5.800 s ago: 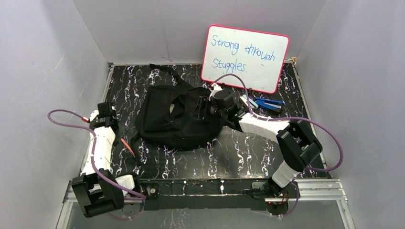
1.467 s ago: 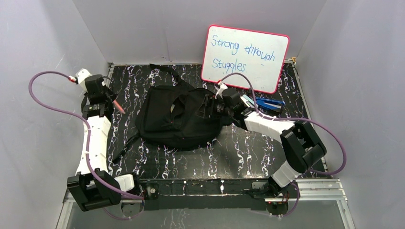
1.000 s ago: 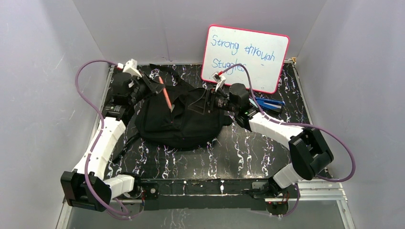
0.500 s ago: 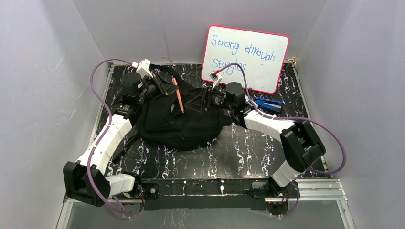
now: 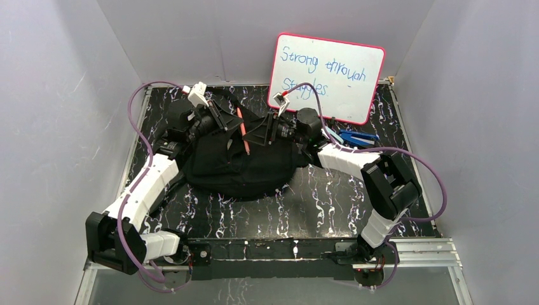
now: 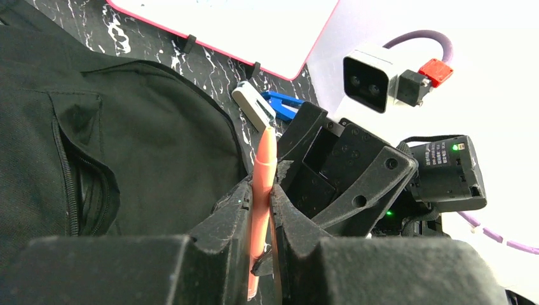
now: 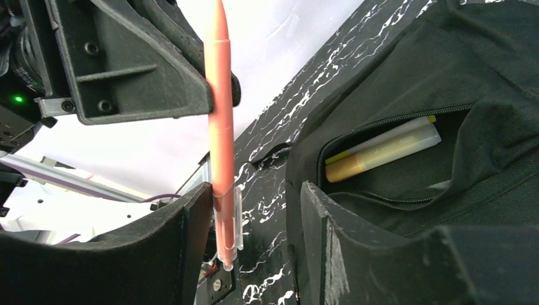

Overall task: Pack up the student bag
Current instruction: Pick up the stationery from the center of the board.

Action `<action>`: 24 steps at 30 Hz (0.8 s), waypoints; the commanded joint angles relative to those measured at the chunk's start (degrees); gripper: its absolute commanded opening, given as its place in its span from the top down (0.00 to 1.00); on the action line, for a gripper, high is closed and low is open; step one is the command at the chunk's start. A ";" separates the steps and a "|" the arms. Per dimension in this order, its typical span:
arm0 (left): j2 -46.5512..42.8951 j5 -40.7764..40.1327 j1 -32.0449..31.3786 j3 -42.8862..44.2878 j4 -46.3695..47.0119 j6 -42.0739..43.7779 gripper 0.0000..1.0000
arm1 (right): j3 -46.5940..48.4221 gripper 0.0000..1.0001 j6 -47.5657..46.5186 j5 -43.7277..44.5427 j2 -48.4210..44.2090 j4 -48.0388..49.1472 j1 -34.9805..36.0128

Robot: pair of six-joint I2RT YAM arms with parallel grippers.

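Observation:
The black student bag (image 5: 235, 165) lies in the middle of the table. Its front pocket is unzipped and a yellow marker (image 7: 381, 149) lies inside. My left gripper (image 5: 224, 121) is shut on an orange-red pen (image 5: 242, 130) and holds it above the bag; the grip shows in the left wrist view (image 6: 260, 190). My right gripper (image 5: 259, 132) faces it, open. The pen's (image 7: 220, 114) clear-capped end hangs between the right fingers (image 7: 254, 187), against one finger (image 7: 184, 222), with a gap to the other. The bag also shows below in both wrist views (image 6: 146, 127) (image 7: 457, 70).
A pink-framed whiteboard (image 5: 327, 76) with writing leans on the back wall. A blue tool (image 5: 357, 137) and a small white item (image 6: 254, 106) lie right of the bag, behind the right arm. Grey walls close in the left, back and right sides.
My left arm carried the pen from the table's left side up and rightward over the bag. My right gripper lifted off the bag and turned to meet the pen.

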 commanded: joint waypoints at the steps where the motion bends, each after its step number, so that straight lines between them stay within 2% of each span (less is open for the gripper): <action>1: 0.54 2.03 -0.80 -0.42 1.79 -0.15 1.00 | 2.65 0.41 0.62 -1.60 -0.11 5.58 -0.05; 5: 1.32 2.53 -1.33 -0.37 1.79 0.07 1.00 | 2.65 0.46 0.85 -2.13 0.17 6.77 -0.10; 9: 1.63 2.53 -1.85 -0.65 1.72 0.35 1.00 | 2.41 0.57 0.98 -2.31 0.26 7.38 -0.10; 15: 1.55 2.55 -2.10 -0.73 1.42 1.58 1.00 | 1.70 0.81 1.21 -2.20 0.26 7.75 -0.10; 17: 1.46 0.91 -2.10 -0.04 0.19 3.00 0.93 | 1.40 0.92 1.78 -1.71 0.19 7.14 -0.11; 19: 1.67 -2.22 -2.14 1.78 -3.27 5.90 0.81 | 1.04 0.98 1.77 0.14 -0.31 4.17 -0.13; 24: 3.58 -12.68 -2.14 7.76 -15.37 15.49 0.66 | -0.19 1.00 0.67 7.35 -2.62 -5.24 -0.18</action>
